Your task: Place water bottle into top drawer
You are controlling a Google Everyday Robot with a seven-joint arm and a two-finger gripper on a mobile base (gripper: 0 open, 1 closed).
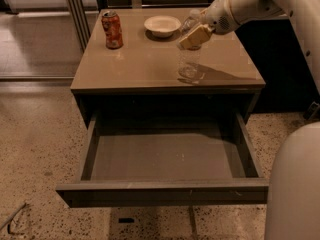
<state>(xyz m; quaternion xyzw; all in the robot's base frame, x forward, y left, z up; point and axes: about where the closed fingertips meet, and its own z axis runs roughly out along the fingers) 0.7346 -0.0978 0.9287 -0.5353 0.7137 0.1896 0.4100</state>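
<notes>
The water bottle (189, 60) is clear plastic and stands upright on the taupe cabinet top, near its front right. My gripper (195, 34) comes in from the upper right on a white arm. Its tan fingers (198, 36) are closing around the bottle's upper part, and the bottle's base rests on or just above the surface. The top drawer (162, 191) is pulled fully open below the cabinet top, with nothing inside it. It lies directly in front of and below the bottle.
An orange-red soda can (112, 29) stands at the cabinet top's back left. A white bowl (162, 25) sits at the back middle. Part of my white body (295, 184) fills the lower right. A speckled floor surrounds the cabinet.
</notes>
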